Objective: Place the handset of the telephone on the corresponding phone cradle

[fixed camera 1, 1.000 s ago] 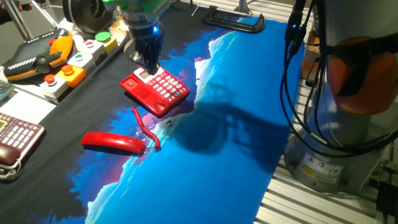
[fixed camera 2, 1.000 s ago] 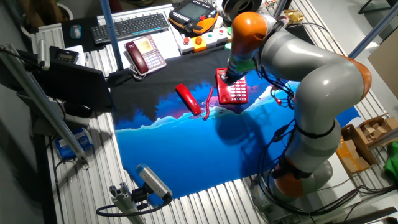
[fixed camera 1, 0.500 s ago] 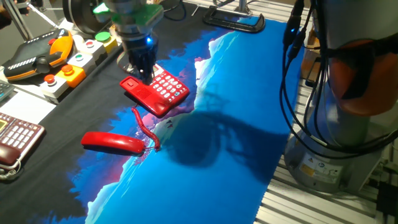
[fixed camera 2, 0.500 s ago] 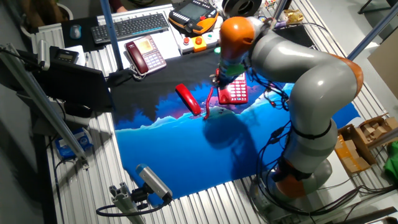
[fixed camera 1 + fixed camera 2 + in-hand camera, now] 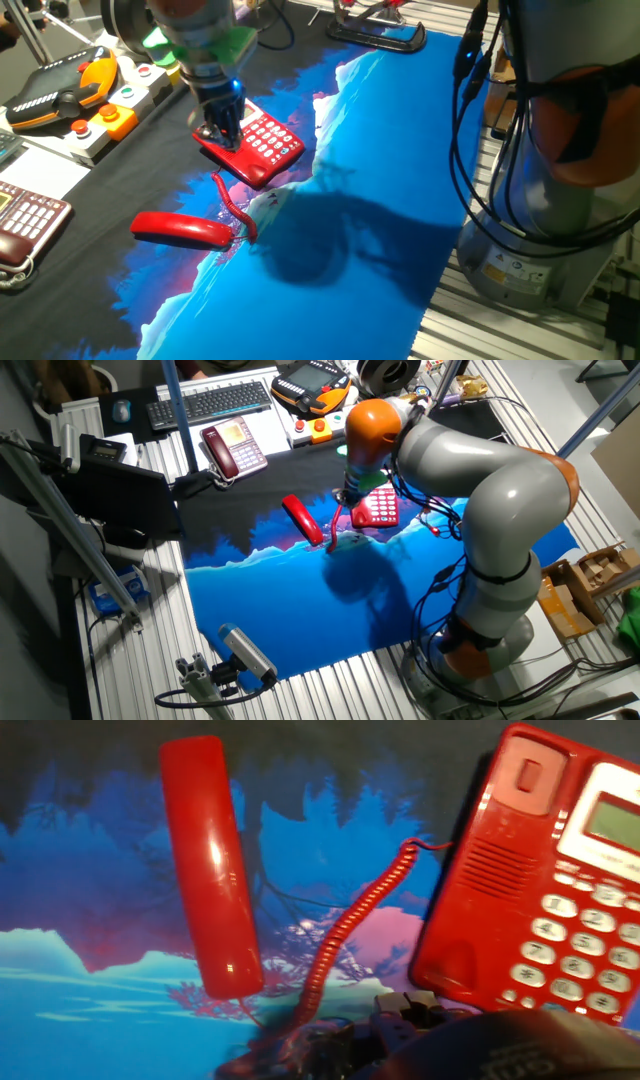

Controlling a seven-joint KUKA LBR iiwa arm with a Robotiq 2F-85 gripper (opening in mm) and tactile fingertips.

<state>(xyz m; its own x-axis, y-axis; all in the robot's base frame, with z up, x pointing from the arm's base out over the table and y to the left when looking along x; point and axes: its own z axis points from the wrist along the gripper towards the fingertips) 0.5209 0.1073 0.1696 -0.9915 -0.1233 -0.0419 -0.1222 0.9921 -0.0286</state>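
The bright red handset (image 5: 182, 228) lies flat on the blue-and-black cloth, off the telephone (image 5: 258, 150), and is joined to it by the red coiled cord (image 5: 236, 208). The telephone's white keys face up. Its cradle (image 5: 487, 870) on the left side is empty. My gripper (image 5: 220, 130) hangs just over the cradle side of the telephone, holding nothing, and its fingers are shut. In the other fixed view the handset (image 5: 302, 520) lies left of the telephone (image 5: 376, 508), with the gripper (image 5: 347, 495) between them. The hand view shows the handset (image 5: 210, 870), the cord (image 5: 355, 915) and the telephone (image 5: 545, 890).
A dark maroon phone (image 5: 25, 222) lies at the left edge. An orange-and-black handheld device (image 5: 62, 90) and a button box (image 5: 120, 105) stand at the back left. A keyboard (image 5: 210, 402) is at the far side. The arm's base (image 5: 545, 180) and cables stand at the right.
My gripper has moved from over the telephone's keypad towards its cradle side, nearer the handset. The handset, cord and telephone have not moved.
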